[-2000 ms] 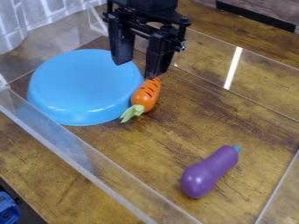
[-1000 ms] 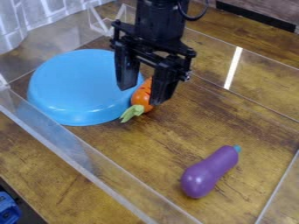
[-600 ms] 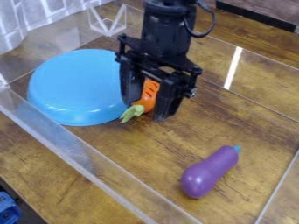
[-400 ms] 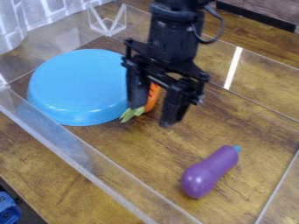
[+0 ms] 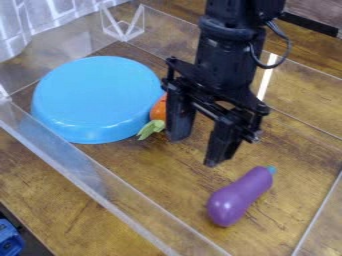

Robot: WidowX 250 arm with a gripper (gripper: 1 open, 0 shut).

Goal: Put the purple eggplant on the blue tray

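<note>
The purple eggplant (image 5: 238, 196) lies on the wooden table at the lower right, its teal stem cap pointing up and to the right. The blue tray (image 5: 94, 97) sits at the left with nothing on it. My gripper (image 5: 197, 135) hangs open and empty above the table between the tray and the eggplant. Its right finger (image 5: 222, 146) ends just up and left of the eggplant, not touching it. An orange carrot (image 5: 155, 116) with a green top lies against the tray's right rim, partly hidden behind my left finger.
A clear plastic wall (image 5: 107, 190) runs along the front and left of the work area. Another clear panel edge (image 5: 314, 205) stands at the right. A small clear plastic stand (image 5: 123, 20) stands at the back left.
My gripper has moved steadily from above the tray's right rim and the carrot toward the lower right, closer to the eggplant. The eggplant, carrot and tray have not moved.
</note>
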